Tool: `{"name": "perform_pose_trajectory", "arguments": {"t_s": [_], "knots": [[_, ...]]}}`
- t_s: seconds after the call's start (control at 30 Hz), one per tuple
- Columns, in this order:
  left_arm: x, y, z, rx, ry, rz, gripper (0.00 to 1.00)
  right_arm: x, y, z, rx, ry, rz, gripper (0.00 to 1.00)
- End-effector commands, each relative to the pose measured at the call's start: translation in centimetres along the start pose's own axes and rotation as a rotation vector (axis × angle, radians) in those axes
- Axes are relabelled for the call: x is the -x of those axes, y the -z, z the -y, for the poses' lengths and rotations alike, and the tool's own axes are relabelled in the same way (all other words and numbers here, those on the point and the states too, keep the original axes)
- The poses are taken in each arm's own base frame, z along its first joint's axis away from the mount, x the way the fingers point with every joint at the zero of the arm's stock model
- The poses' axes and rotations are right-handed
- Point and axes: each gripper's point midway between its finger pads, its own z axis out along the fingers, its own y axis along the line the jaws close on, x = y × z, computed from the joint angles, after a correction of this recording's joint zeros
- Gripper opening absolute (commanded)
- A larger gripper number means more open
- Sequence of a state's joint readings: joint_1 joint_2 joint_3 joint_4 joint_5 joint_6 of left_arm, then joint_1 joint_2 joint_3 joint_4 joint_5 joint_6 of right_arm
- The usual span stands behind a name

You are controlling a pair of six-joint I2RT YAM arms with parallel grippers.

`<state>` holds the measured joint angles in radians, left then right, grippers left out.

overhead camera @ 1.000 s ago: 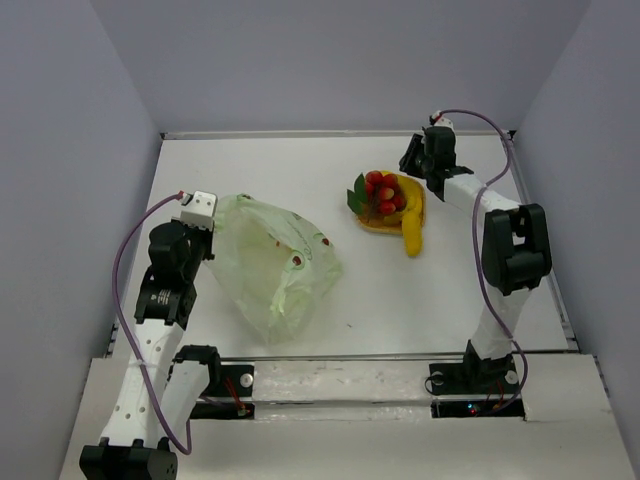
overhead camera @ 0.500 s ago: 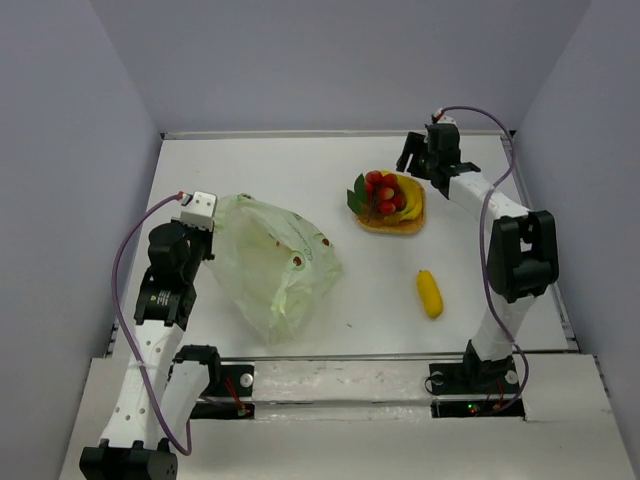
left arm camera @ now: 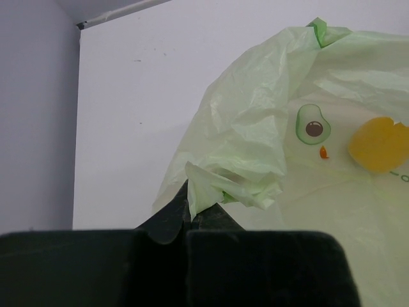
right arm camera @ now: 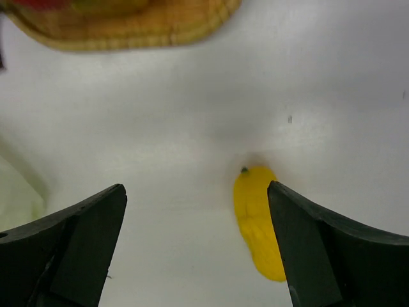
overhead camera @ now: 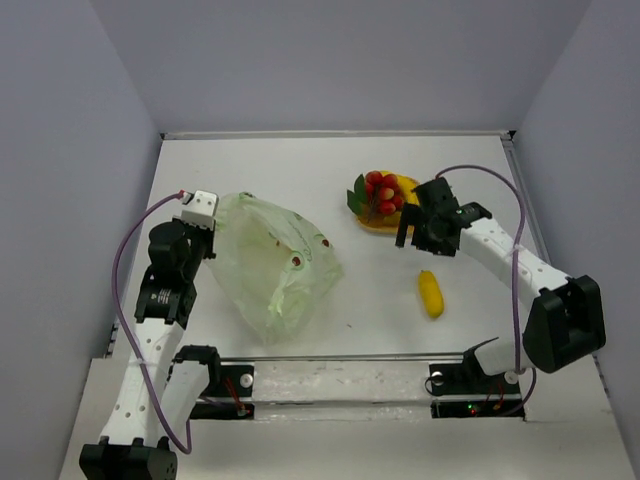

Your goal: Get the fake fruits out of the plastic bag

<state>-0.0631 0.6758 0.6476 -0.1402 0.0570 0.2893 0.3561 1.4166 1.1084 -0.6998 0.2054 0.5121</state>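
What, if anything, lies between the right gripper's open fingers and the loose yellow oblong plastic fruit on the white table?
Nothing visible does. The right gripper hangs open over bare white table, and the yellow oblong plastic fruit lies just below it. The orange woven mat and the pale green plastic bag lie off to the sides.

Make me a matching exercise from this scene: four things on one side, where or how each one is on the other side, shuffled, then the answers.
Column one:
1. plastic bag
2. loose yellow fruit
3. red ball cluster
4. right gripper

Column two:
A. on the orange mat
B. open, holding nothing
C. pinched by the left gripper
D. lying on the table, off the mat

Pairs: 1-C, 2-D, 3-A, 4-B
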Motion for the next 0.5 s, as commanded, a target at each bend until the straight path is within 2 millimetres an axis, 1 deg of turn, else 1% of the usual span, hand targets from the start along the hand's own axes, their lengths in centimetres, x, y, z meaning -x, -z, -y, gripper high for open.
{"name": "perform_pose_trajectory", "arguments": {"t_s": [0.0, 0.1, 0.13, 0.23, 0.3, 0.33, 0.37, 0.4, 0.47], "knots": [[3.2, 0.0, -0.2, -0.01, 0.012, 0.095, 0.0, -7.5, 1.6, 3.9, -0.149, -0.026, -0.189, 0.98], [3.5, 0.1, -0.2, -0.012, 0.003, 0.106, 0.0, -9.6, 1.1, 3.9, -0.128, -0.047, -0.222, 0.98], [3.5, 0.2, -0.2, -0.013, 0.0, 0.108, 0.0, -10.6, 0.6, 4.5, -0.145, -0.049, -0.236, 0.98], [3.6, 0.5, -0.3, -0.005, -0.005, 0.114, 0.0, -11.4, -0.5, 5.5, -0.2, -0.048, -0.245, 0.97], [3.5, 0.6, -0.3, -0.006, -0.003, 0.114, 0.0, -11.3, -1.1, 5.6, -0.21, -0.034, -0.239, 0.95], [3.5, 0.7, -0.3, -0.003, -0.001, 0.115, 0.0, -11.4, -1.4, 5.7, -0.213, -0.027, -0.238, 0.9], [3.4, 0.7, -0.2, -0.006, 0.001, 0.116, 0.0, -11.6, -2.0, 5.5, -0.205, -0.024, -0.245, 0.83], [3.3, 0.8, -0.2, -0.004, 0.003, 0.114, 0.0, -11.7, -2.2, 5.4, -0.205, -0.027, -0.246, 0.68], [3.2, 0.9, -0.3, 0.0, 0.008, 0.11, 0.0, -11.7, -2.5, 5.4, -0.204, -0.027, -0.24, 0.53]]}}
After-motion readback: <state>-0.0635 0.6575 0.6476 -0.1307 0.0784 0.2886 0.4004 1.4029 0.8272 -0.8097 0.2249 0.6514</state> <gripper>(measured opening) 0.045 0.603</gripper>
